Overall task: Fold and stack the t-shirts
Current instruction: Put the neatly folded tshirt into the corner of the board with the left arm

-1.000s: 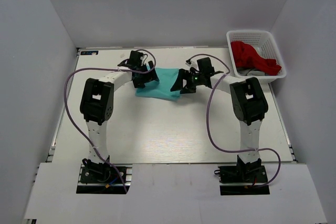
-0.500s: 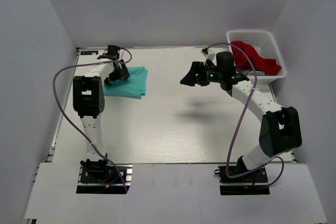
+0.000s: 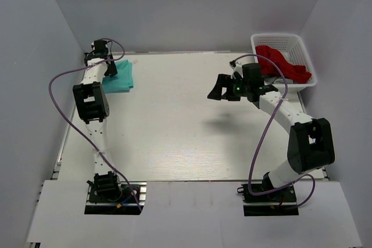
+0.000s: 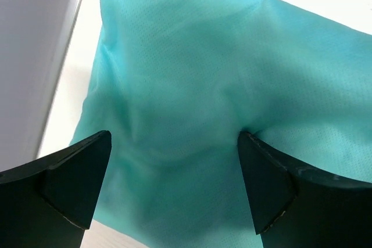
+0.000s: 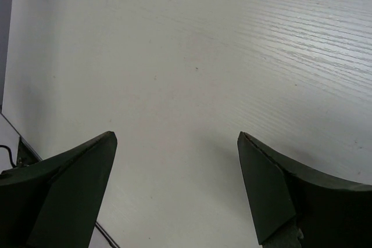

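Two claws are seen spread apart: right claw (image 3: 216,92) over bare counter (image 3: 174,137) toward 1 o'clock, left claw (image 3: 109,69) over the turquoise t-shirt (image 3: 122,77) at 11 o'clock. Soft, thin, light cloth; best pinched at a folded edge.

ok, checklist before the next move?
1. Green shirt folded, lying flat in the far left corner: ok.
2. Left claw open, not pinching the cloth: ok. Clear of the shirt: cannot tell.
3. Right claw open and empty: ok.
4. Red cloth in the basket, exposed on top: ok.
5. What lies under the red cloth: cannot tell.
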Available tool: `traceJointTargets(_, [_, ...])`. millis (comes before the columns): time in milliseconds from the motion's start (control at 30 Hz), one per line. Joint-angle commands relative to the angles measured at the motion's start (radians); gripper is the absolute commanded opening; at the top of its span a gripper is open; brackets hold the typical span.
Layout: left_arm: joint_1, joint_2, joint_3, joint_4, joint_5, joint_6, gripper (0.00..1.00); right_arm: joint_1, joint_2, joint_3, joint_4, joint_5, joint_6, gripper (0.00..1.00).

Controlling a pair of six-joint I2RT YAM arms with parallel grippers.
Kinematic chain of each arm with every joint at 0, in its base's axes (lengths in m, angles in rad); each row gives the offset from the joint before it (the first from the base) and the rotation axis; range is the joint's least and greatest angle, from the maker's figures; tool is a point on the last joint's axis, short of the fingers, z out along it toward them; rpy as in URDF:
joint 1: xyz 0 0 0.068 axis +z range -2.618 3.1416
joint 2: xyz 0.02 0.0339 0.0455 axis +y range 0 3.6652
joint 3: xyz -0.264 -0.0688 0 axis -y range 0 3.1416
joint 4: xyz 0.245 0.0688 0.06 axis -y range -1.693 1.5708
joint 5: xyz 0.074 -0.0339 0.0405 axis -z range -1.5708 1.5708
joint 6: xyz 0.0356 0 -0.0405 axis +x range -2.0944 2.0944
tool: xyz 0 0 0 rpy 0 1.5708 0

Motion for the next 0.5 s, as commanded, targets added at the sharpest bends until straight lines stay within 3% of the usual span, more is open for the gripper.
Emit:
traceJointTargets(0, [0.016,0.025,0.007,0.058,0.005,0.146,1.0,-0.009,-0.011,0.024,0.002,0.037,-0.023,0.9])
traceJointTargets(267, [0.053,0.131,0.128,0.13,0.136,0.25,1.0,-0.022,-0.037,-0.004,-0.001,0.072,-0.026,0.9])
traceJointTargets(467, [0.053,0.09,0.108,0.164,0.159,0.252,1.0,-0.026,-0.055,-0.021,0.004,0.065,-0.023,0.9])
